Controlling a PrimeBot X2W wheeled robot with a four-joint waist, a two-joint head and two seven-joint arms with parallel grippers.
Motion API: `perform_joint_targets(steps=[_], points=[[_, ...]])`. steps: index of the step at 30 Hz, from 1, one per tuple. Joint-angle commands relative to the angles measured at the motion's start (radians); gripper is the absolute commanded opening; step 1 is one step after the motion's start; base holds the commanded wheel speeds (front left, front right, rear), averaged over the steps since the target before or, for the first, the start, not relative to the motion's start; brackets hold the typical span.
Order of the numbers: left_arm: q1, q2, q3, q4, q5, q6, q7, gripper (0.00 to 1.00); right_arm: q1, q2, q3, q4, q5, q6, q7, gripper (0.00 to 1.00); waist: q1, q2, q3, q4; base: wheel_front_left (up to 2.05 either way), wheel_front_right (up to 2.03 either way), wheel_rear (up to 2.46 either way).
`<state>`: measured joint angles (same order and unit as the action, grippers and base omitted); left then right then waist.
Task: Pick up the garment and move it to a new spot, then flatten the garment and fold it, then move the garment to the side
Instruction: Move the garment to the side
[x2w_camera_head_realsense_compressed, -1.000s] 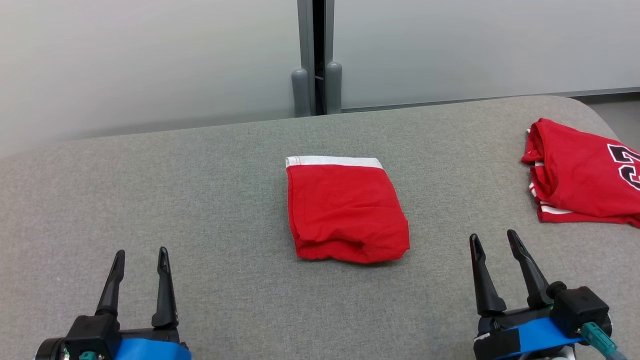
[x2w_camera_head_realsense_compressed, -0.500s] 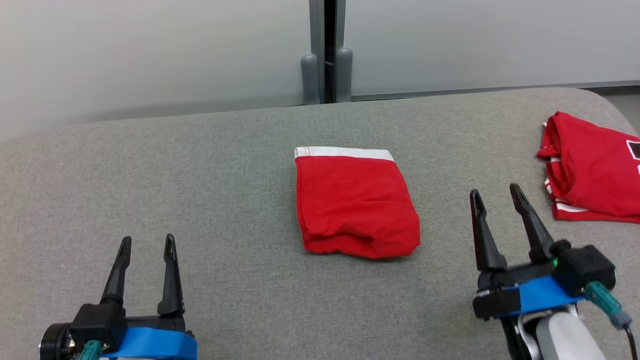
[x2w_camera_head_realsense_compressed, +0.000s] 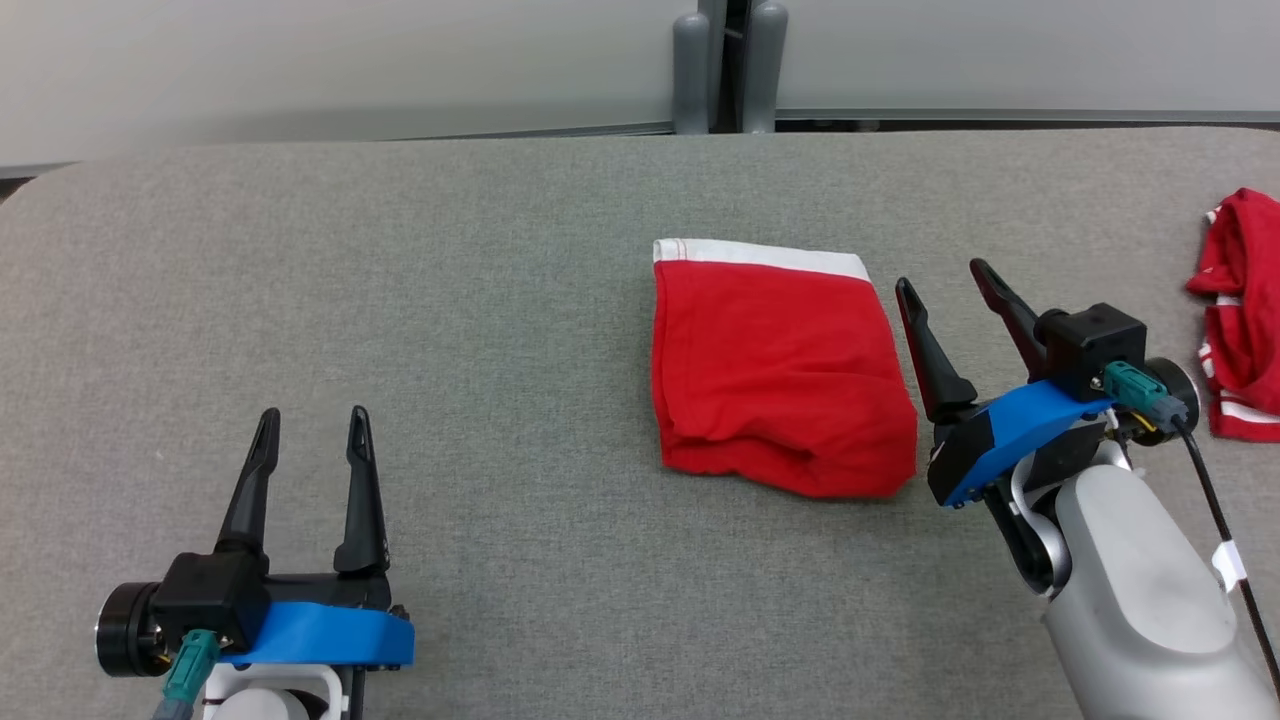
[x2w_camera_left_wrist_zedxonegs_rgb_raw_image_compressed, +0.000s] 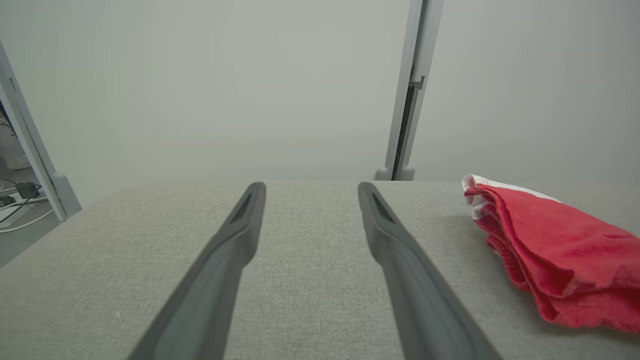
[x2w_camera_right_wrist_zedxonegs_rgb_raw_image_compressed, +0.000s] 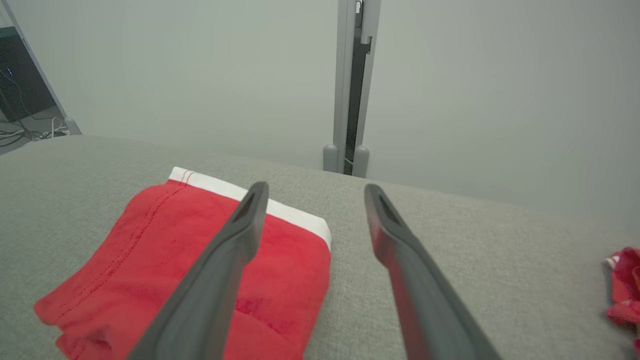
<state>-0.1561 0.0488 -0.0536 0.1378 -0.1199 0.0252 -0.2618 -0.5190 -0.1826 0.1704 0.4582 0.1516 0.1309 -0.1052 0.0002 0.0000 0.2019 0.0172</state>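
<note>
- Near left corner of the bench (x2w_camera_head_realsense_compressed: 400, 300): the left gripper (x2w_camera_head_realsense_compressed: 313, 412) hovers with its fingers spread and nothing between them. It is well apart from the garment and has hardly changed over the last second.
- Near right: the right gripper (x2w_camera_head_realsense_compressed: 941, 273) has advanced from the near edge. It now sits just beside the garment's right side, fingers spread wide and holding nothing. In the right wrist view one finger lies over the red cloth and the other over bare bench. Whether a tip touches the fabric, I cannot tell.
- Middle of the bench, a little right: the garment (x2w_camera_head_realsense_compressed: 780, 370) lies as a folded red packet, white band toward the far edge and bulky fold toward the near edge. It has not moved on the bench; the camera has turned, which shifts the whole view.
- Right edge: a second red jersey (x2w_camera_head_realsense_compressed: 1240, 310) lies well apart.
- Judgement: folding looks done. The right arm's approach suggests a grasp at the right side, to carry the packet aside.
</note>
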Motion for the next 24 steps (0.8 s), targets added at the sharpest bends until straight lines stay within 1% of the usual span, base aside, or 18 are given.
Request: perform_joint_targets(steps=[1, 6, 11, 19, 22, 23, 24], points=[[-0.011, 0.004, -0.002, -0.004, -0.002, 0.006, -0.004, 1.0, -0.016, -0.009, 0.006, 0.029, -0.001, 0.0, 0.004, 1.0, -0.0002, 0.0, 0.023, 0.024, 0.0, 0.0, 0.0], [-0.025, 0.004, -0.005, -0.007, -0.009, 0.014, -0.004, 1.0, -0.045, -0.018, 0.018, 0.163, 0.022, 0.0, 0.006, 1.0, -0.0002, 0.0, 0.053, 0.049, 0.0, 0.0, 0.0], [-0.036, 0.004, -0.014, -0.009, -0.013, 0.019, -0.004, 1.0, -0.074, -0.015, 0.036, 0.28, 0.035, 0.0, -0.016, 1.0, -0.0002, 0.0, 0.073, 0.062, 0.0, 0.0, 0.0], [-0.058, 0.004, -0.028, -0.004, -0.017, 0.024, -0.004, 1.0, -0.117, 0.018, 0.078, 0.423, 0.064, 0.0, -0.047, 1.0, -0.0002, 0.0, 0.09, 0.068, 0.0, 0.0, 0.0], [-0.065, 0.004, -0.033, -0.003, -0.018, 0.027, -0.004, 1.0, -0.119, 0.028, 0.099, 0.471, 0.085, 0.0, -0.039, 1.0, -0.0002, 0.0, 0.092, 0.068, 0.0, 0.0, 0.0], [-0.067, 0.004, -0.034, -0.002, -0.02, 0.03, -0.004, 1.0, -0.12, 0.033, 0.115, 0.499, 0.098, 0.0, -0.033, 0.81, -0.0002, 0.0, 0.093, 0.064, 0.0, 0.0, 0.0], [-0.066, 0.004, -0.032, -0.002, -0.02, 0.03, -0.004, 1.0, -0.121, 0.037, 0.122, 0.508, 0.109, 0.0, -0.033, 0.42, -0.0002, 0.0, 0.093, 0.062, 0.0, 0.0, 0.0]])
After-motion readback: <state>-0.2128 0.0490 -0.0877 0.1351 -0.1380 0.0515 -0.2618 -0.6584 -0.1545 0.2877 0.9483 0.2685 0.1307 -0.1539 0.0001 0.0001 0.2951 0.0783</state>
